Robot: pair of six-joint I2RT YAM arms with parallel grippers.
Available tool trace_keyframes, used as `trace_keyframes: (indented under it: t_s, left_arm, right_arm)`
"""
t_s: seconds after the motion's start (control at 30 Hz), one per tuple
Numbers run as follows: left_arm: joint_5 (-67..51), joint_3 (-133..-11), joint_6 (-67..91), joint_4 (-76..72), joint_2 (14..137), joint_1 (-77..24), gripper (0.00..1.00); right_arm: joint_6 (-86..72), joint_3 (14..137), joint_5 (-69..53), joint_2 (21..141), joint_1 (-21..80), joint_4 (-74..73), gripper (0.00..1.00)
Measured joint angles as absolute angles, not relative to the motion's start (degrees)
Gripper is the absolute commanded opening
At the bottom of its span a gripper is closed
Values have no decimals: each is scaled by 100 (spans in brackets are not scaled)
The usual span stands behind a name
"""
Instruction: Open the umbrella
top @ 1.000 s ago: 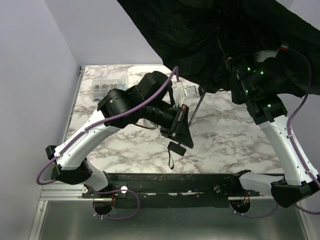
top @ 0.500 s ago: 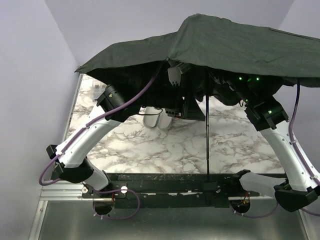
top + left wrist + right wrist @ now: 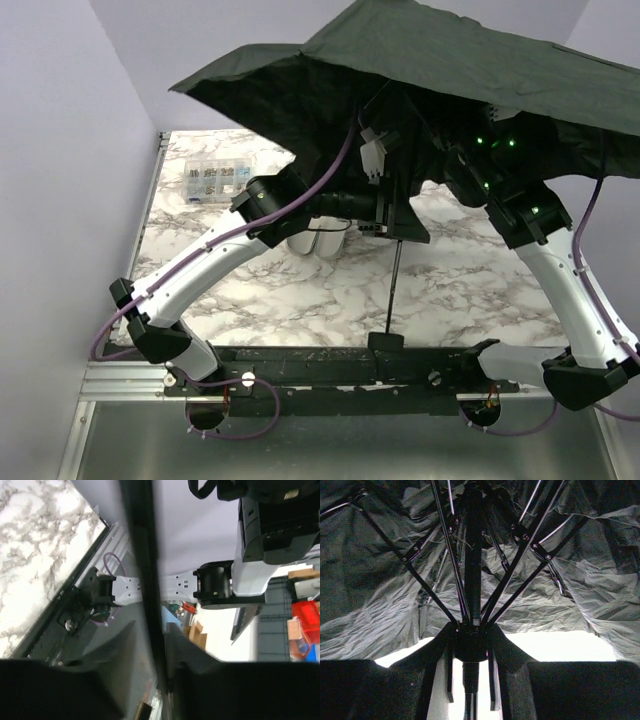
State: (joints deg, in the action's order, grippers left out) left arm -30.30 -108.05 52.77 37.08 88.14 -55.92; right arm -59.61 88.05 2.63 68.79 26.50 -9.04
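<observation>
Across the middle of the top view, a marble-patterned bench (image 3: 460, 290) with a black rail (image 3: 330, 362) along its near edge. Held up in the air over its far and right part, well clear of the surface: the umbrella (image 3: 450, 60), open, with the dark canopy spread wide and tilted, lower at the left edge than at the crown. Seen from beneath in the right wrist view, thin black ribs (image 3: 520, 545) fanning out from the centre against creased fabric.

Reaching up under the canopy from the left, the left arm (image 3: 210, 265), white and black with a purple cable along it. From the right, the right arm (image 3: 560, 290), its upper end lost in the shadow of the fabric.

Down from the crown toward the near rail, slightly slanted, the thin shaft (image 3: 392, 290). At its lower end, the black handle (image 3: 386, 343), right at the rail; hard to say whether touching it.

Closing around that shaft part-way down: the left hand (image 3: 152, 680), dark fingers (image 3: 75, 690) set close on either side of it in the left wrist view. Higher up, clamped on the black runner (image 3: 470, 647) where the ribs meet: the right hand (image 3: 470, 655), fingers (image 3: 520, 685) tight against both sides.

At the far left corner of the bench, well apart from the rest, a small clear compartment box (image 3: 215, 178). Under the left wrist, a pale rounded object (image 3: 318, 243), too hidden to identify.
</observation>
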Motion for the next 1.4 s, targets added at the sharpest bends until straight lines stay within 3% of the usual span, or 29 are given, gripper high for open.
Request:
trace_keyframes:
  t_s: [0.03, 0.13, 0.23, 0.3, 0.37, 0.4, 0.6, 0.8, 1.03, 1.23, 1.4]
  left_arm:
    - [-3072, -10805, 5310, 3642, 8862, -5605, 0]
    - [-3138, -10812, 5457, 3518, 8991, -5631, 0]
    - [-3170, -10903, 5437, 3465, 9083, -5586, 0]
    - [-3232, -11021, 5492, 3551, 9109, -5555, 0]
    - [-3382, -11063, 5610, 3607, 9109, -5476, 0]
    - [-3444, -11063, 5658, 3605, 9109, -5439, 0]
    - [-3865, -11043, 6272, 3293, 9109, -4928, 0]
    - [-4167, -11052, 6768, 2724, 9109, -4595, 0]
    - [-4678, -11231, 6995, 2427, 9109, -4576, 0]
    - [-4915, -11246, 7111, 2281, 9109, -4567, 0]
    - [-5015, -11205, 7146, 2213, 9109, -4550, 0]
  right_arm:
    - [-5929, 8879, 360, 6934, 2650, -902, 1]
    - [-5791, 9089, 578, 7081, 2650, -910, 2]
    - [-5645, 9185, 725, 7131, 2650, -952, 58]
    - [-5592, 9188, 799, 7131, 2650, -939, 86]
    - [-5454, 9190, 832, 7105, 2650, -930, 98]
    - [-5380, 9190, 832, 7081, 2650, -941, 100]
    - [-4960, 9531, 674, 6925, 2650, -1400, 100]
    - [-5065, 9795, 47, 6845, 2480, -1791, 91]
    - [-6071, 10497, -2283, 7791, 1212, -1752, 75]
    - [-6807, 10344, -3197, 8128, 1037, -1273, 57]
    - [-7360, 10116, -3712, 8128, 1041, -445, 51]
